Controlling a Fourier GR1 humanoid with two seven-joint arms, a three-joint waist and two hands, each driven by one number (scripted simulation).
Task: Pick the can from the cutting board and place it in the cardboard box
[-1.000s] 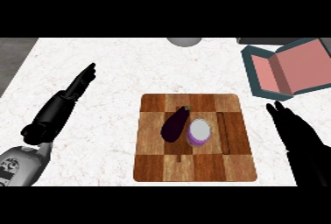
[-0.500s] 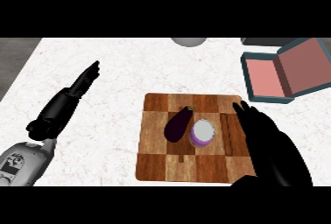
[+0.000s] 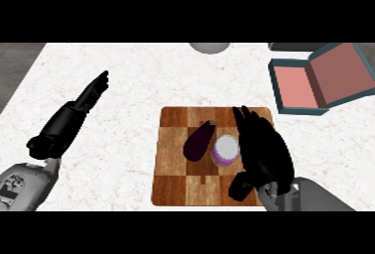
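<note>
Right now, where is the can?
In the head view the can stands on the cutting board, right of its middle, between the eggplant on its left and the right robot hand close on its right.

Can (image 3: 226,150) right of eggplant (image 3: 198,142) on cutting board (image 3: 176,173)

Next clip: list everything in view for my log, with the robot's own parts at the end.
counter: one, white speckled, fills the view
cutting board: one, brown wood checks, centre
eggplant: one, dark purple, on the board, left of the can
can: one, purple with pale top, on the board
cardboard box: one, teal outside, pink inside, open, upper right
round object: one, grey, top edge, cut off
left hand: black, fingers straight, over counter at left
right hand: black, fingers straight, over board, right of can
</note>
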